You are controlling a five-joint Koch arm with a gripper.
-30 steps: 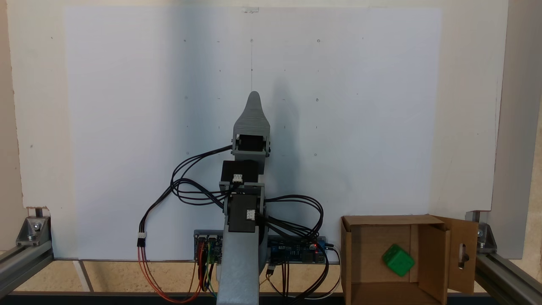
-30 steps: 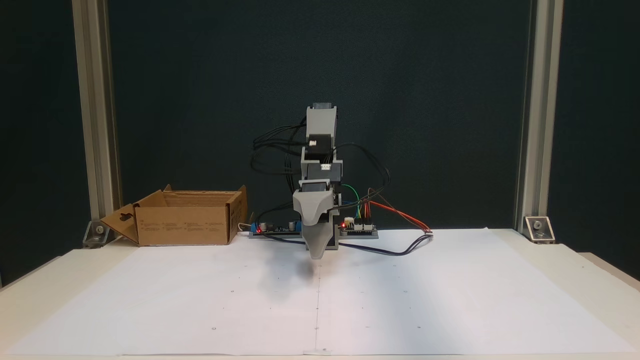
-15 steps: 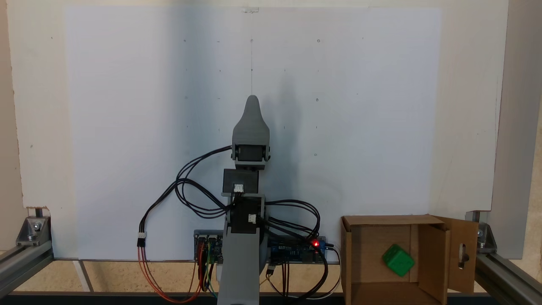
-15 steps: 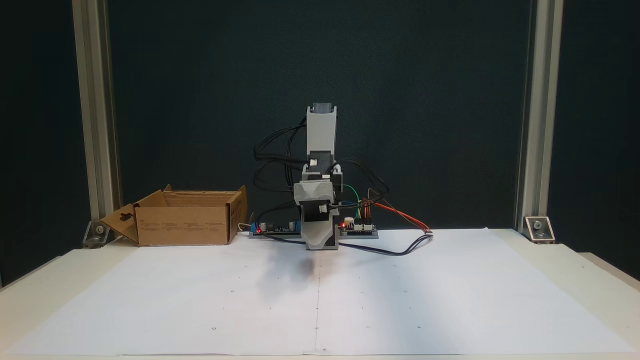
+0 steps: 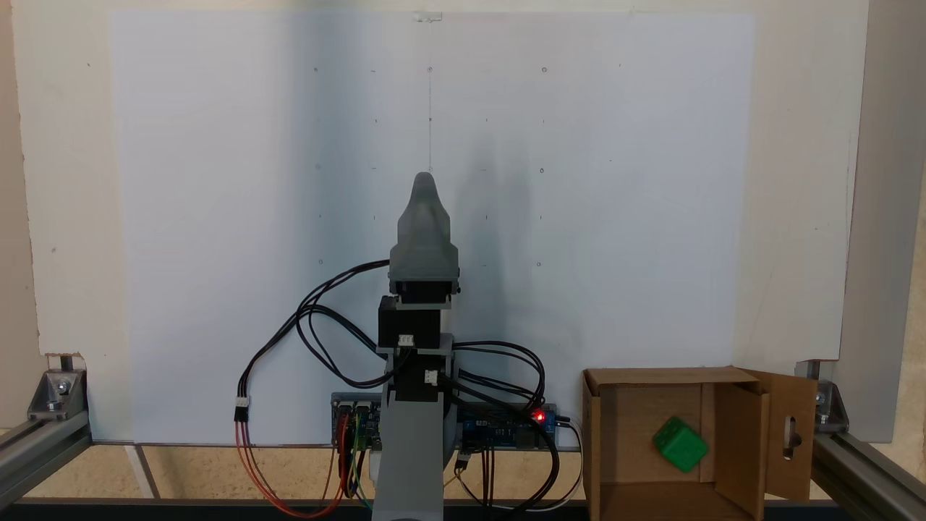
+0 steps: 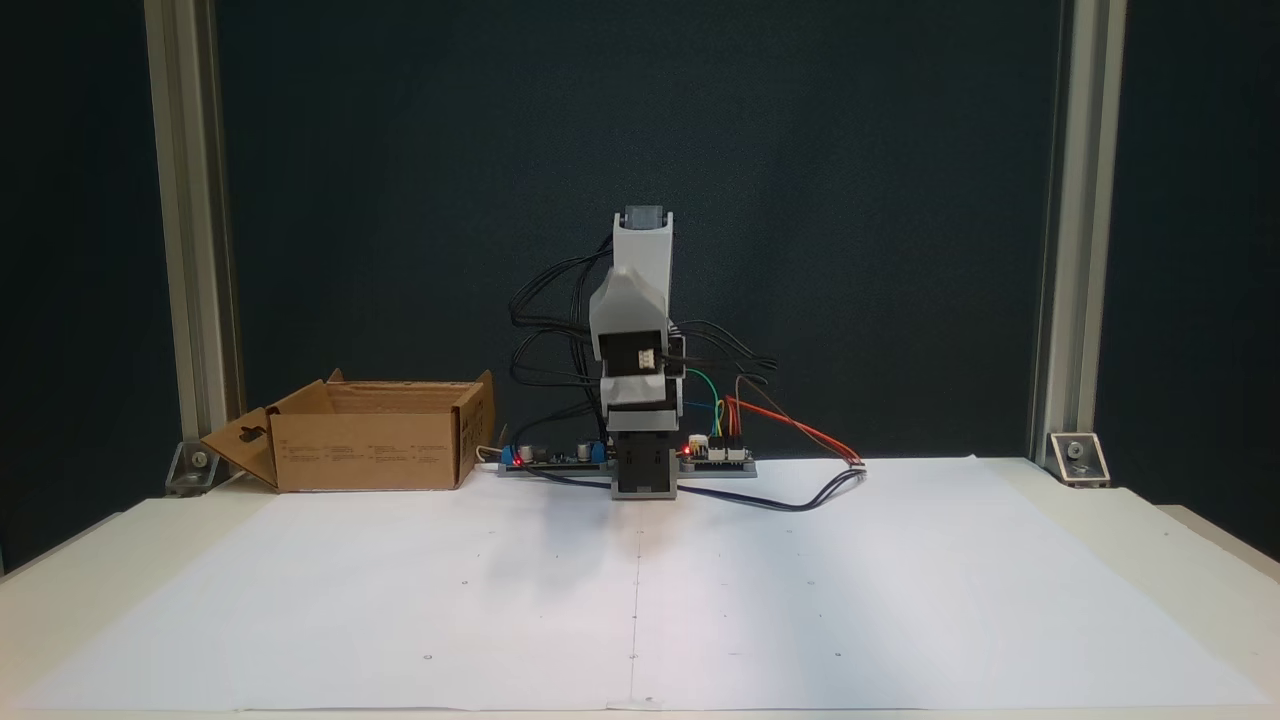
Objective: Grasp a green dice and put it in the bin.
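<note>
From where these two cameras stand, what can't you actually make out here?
- End effector: in both fixed views one jaw hides the other, so open or shut cannot be told.
- Green dice: pips too small to count; in the side-on fixed view the bin wall hides the inside.
- Bin's near wall and the arm's base: cut off by the bottom edge of the fixed view from above.
- Print on the bin's side: too small to read.

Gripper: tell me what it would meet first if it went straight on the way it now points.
Going by the top-down fixed view, the gripper points along the bare white paper sheet, away from the bin holding the green dice. The way looks free up to the sheet's far edge; its tilt is unclear.
</note>
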